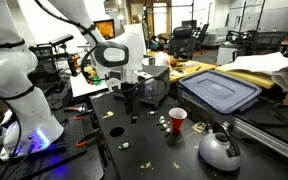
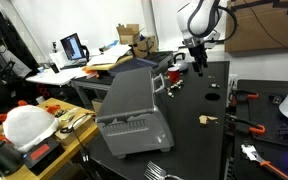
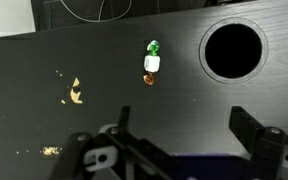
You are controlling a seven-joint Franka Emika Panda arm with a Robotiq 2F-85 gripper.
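My gripper hangs open above the black table top, with nothing between its two dark fingers. In the wrist view a small green and white piece lies on the table ahead of the fingers, beside a round hole. Orange scraps lie further to the left. In both exterior views the gripper points down over the table, clear of its surface.
A red cup and a grey kettle stand on the table by small scraps. A blue-grey bin lid lies behind them. A grey toaster oven sits at the table's edge. Cluttered desks surround the table.
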